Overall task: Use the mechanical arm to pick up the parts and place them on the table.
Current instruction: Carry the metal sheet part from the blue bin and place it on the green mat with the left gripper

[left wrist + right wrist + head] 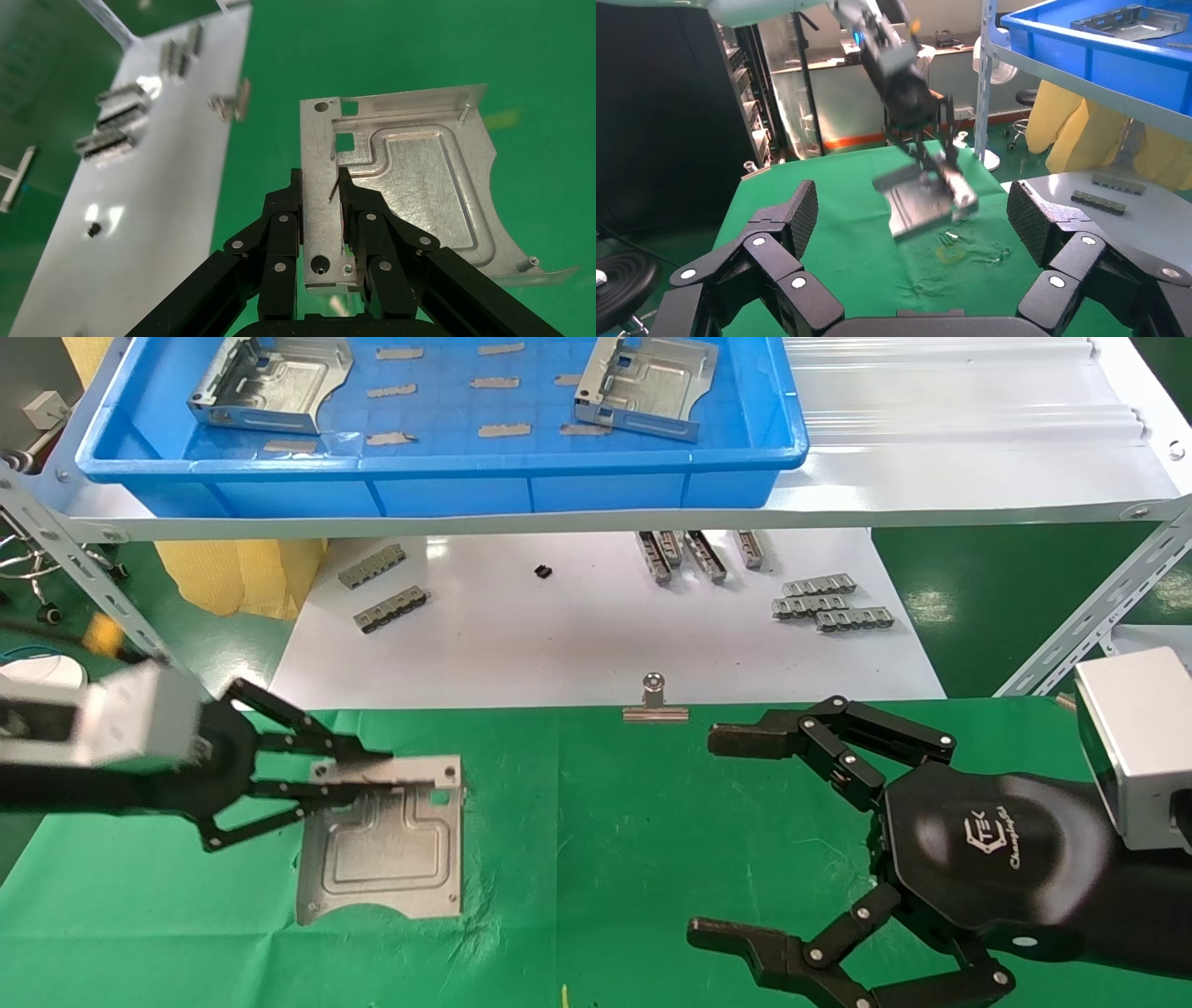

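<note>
A silver-grey part (382, 845) hangs low and tilted over the green table (605, 859), left of centre. My left gripper (372, 772) is shut on its raised far flange. In the left wrist view the fingers (355, 203) pinch that flange of the part (415, 175) from both sides. From the right wrist view the same part (916, 203) shows slanting down to the cloth. My right gripper (722, 836) hovers open and empty over the table's right front; (912, 210). Two more parts (270, 379) (647, 384) lie in the blue tray (438, 463) on the shelf.
Behind the table a white sheet (559, 635) carries small grey slotted strips (829, 603) (382, 589). A silver binder clip (655, 700) stands on the cloth's far edge. Slanted metal shelf struts (1099, 607) (65, 551) run down at both sides.
</note>
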`<state>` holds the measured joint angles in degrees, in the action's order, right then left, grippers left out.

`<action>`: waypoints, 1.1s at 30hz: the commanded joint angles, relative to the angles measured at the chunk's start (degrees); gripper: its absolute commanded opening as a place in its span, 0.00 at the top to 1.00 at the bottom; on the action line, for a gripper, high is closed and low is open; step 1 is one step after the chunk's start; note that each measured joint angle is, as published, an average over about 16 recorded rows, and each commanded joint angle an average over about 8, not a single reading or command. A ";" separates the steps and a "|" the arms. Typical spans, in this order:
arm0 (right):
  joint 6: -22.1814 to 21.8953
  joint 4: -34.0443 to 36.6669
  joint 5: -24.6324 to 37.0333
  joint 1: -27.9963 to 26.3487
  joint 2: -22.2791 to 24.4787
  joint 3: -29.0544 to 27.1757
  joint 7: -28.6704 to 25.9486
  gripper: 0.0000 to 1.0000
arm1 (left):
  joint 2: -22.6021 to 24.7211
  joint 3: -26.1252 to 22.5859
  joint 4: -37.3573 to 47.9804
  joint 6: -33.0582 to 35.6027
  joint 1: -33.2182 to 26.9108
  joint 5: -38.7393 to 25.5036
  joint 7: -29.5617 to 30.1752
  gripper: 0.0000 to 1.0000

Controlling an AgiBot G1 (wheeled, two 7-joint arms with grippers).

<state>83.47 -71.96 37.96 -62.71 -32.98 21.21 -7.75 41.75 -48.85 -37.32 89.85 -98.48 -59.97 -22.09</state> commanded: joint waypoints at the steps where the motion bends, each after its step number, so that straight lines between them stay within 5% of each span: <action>1: 0.00 0.00 0.00 0.00 0.00 0.00 0.00 0.00 | 0.97 -1.37 2.30 -0.37 0.99 -1.83 -4.78 1.00; 12: 0.00 0.00 0.00 0.00 0.00 0.00 0.00 0.00 | 8.92 -2.67 19.10 -2.09 2.09 -3.91 -22.05 0.98; 19: 0.00 0.00 0.00 0.00 0.00 0.01 0.00 0.00 | 12.54 -3.75 26.56 -3.04 0.56 -5.68 -24.53 0.14; 21: 0.00 0.00 -0.01 0.00 0.00 0.01 0.00 0.00 | 13.30 -3.99 28.12 -3.49 0.32 -6.08 -25.21 0.00; 33: 0.00 0.00 -0.01 0.00 0.00 0.01 0.01 0.00 | 15.20 -3.48 33.48 -3.49 -0.84 -5.44 -27.33 0.00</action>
<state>83.47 -71.96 37.95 -62.72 -32.98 21.22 -7.75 56.74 -52.05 -4.05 87.14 -99.19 -64.94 -48.66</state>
